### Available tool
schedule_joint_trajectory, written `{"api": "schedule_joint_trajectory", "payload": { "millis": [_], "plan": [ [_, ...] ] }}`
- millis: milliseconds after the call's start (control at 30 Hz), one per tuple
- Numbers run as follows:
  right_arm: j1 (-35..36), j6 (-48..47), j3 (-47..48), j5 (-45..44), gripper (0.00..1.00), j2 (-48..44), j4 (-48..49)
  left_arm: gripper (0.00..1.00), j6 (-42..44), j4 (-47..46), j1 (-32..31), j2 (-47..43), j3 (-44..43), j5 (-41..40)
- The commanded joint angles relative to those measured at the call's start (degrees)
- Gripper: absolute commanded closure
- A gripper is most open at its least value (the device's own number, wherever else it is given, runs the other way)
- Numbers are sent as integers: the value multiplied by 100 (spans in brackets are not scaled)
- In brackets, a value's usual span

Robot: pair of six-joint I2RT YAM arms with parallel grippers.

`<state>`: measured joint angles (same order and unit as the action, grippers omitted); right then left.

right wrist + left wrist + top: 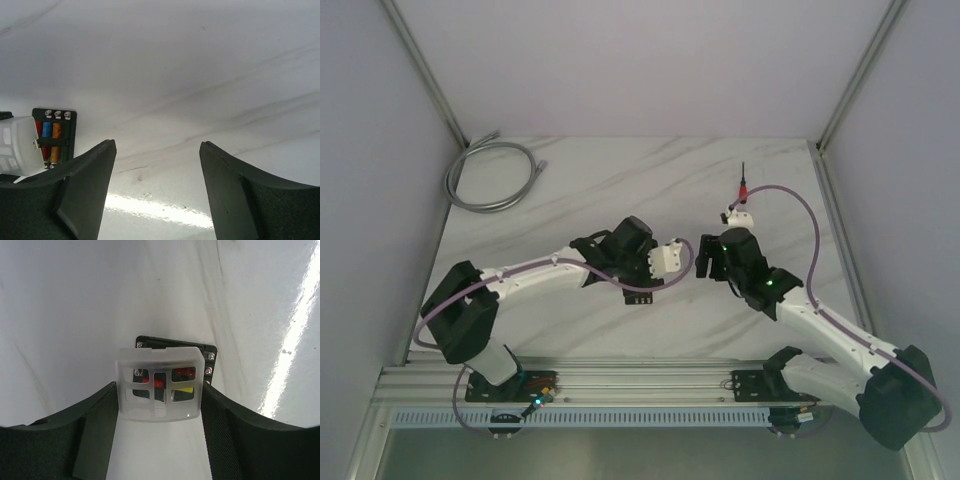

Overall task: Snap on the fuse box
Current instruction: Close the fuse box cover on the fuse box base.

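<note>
1. While the left gripper (159,410) clamps the frosted cover (160,385) over the fuse box (165,343) mid-table, the black base peeks out toward 6 o'clock, so I judge it not snapped home.
2. The right gripper (157,150) gapes empty at the box's 3 o'clock.
3. The table (580,180) lies bare toward 12, with a screwdriver (743,185) at 1 and a cable coil (490,175) at 10.

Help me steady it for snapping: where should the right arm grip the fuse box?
Likely the bare black end of the fuse box, sticking out past the frosted cover. Pinch its flat side edges, coming from the right: the left end effector clamps the cover from the other side, and the right end effector stands open.
</note>
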<state>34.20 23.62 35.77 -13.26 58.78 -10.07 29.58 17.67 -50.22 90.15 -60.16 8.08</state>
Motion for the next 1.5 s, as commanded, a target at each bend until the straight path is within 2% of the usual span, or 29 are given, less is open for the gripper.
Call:
{"api": "schedule_joint_trajectory", "payload": {
  "millis": [0, 133, 167, 867, 1167, 1467],
  "plan": [
    [-34, 152, -143, -469, 21, -228, -22, 55, 781, 307, -13, 315, -249, 215],
    [-38, 245, -255, -739, 1, -479, -15, 54, 988, 341, -14, 409, -250, 290],
    [-48, 248, -289, -799, 0, -541, -19, 54, 1010, 352, -15, 431, -276, 332],
    [-76, 312, -387, -936, 0, -637, -59, 47, 1223, 786, -14, 877, -583, 519],
    [-71, 328, -378, -784, 0, -582, -36, 39, 1153, 817, -6, 1141, -680, 176],
    [-71, 257, -304, -414, 0, -350, -4, 24, 990, 684, -5, 1034, -709, 44]
  ]
}}
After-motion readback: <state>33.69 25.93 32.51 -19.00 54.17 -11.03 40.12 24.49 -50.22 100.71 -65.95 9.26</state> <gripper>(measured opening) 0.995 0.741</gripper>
